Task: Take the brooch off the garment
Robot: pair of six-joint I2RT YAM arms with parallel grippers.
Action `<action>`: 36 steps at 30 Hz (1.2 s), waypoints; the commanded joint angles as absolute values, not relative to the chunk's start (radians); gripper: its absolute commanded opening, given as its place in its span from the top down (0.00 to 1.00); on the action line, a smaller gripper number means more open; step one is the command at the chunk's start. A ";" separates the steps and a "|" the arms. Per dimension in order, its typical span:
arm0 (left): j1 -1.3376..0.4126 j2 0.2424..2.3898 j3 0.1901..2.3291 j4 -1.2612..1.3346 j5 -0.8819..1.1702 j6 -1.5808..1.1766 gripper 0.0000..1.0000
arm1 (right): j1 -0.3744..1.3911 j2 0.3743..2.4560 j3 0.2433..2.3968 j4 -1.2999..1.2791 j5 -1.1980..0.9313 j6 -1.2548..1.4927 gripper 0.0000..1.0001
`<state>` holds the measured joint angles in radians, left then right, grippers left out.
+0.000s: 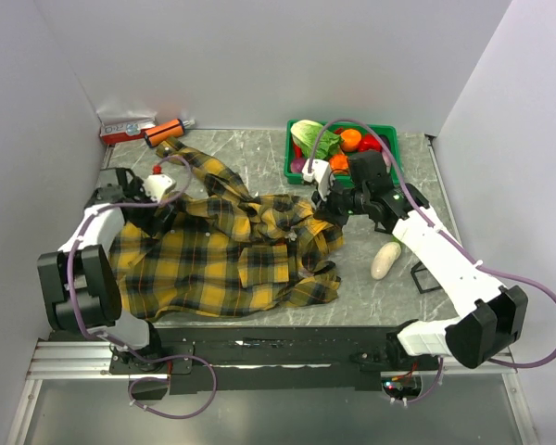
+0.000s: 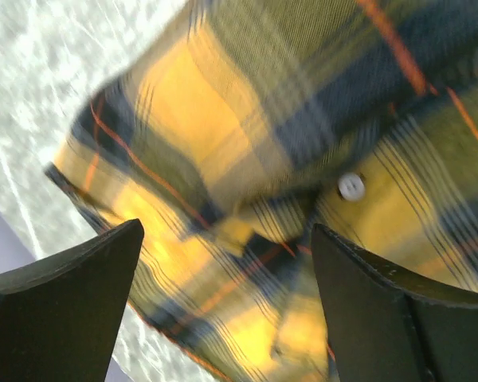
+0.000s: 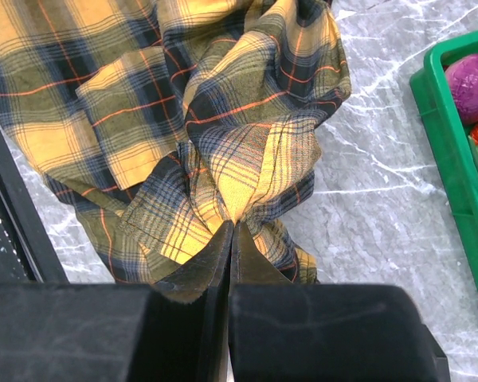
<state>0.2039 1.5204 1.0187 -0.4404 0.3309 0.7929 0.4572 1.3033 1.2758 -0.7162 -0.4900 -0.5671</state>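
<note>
The garment (image 1: 222, 250), a yellow-and-black plaid shirt, lies spread over the grey marble table (image 1: 259, 162). A tiny pale speck (image 1: 294, 238) near its rumpled right part may be the brooch; neither wrist view shows it. My right gripper (image 3: 233, 223) is shut on a bunched fold of the garment (image 3: 247, 159) at the shirt's right side (image 1: 326, 211). My left gripper (image 2: 227, 231) hangs open over the shirt's left edge (image 1: 167, 206), its fingers wide apart above blurred plaid cloth (image 2: 223, 143). A white shirt button (image 2: 351, 186) lies beneath it.
A green bin (image 1: 296, 171) of toy vegetables stands at the back right, close behind the right gripper. A white oblong object (image 1: 385, 260) and a small black stand (image 1: 424, 276) lie right of the shirt. A red box (image 1: 125, 130) and an orange tool (image 1: 167, 132) sit back left.
</note>
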 commanded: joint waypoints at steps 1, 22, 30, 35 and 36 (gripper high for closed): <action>0.153 1.543 0.971 -0.154 0.195 0.831 0.17 | 0.453 1.302 1.321 -0.681 -0.497 -0.555 1.00; 0.299 1.548 1.835 -1.345 0.175 1.123 0.96 | 0.341 1.290 1.331 -0.682 -0.520 -0.454 1.00; 0.328 1.221 1.545 -1.350 0.017 1.235 0.99 | 0.391 1.112 1.247 -0.853 -0.511 -0.499 1.00; 0.371 1.326 1.504 -1.131 -0.017 1.132 0.99 | 0.361 1.201 1.238 -0.766 -0.550 -0.503 1.00; 0.383 1.430 1.538 -1.064 -0.008 1.103 0.99 | 0.348 1.277 1.287 -0.756 -0.570 -0.499 1.00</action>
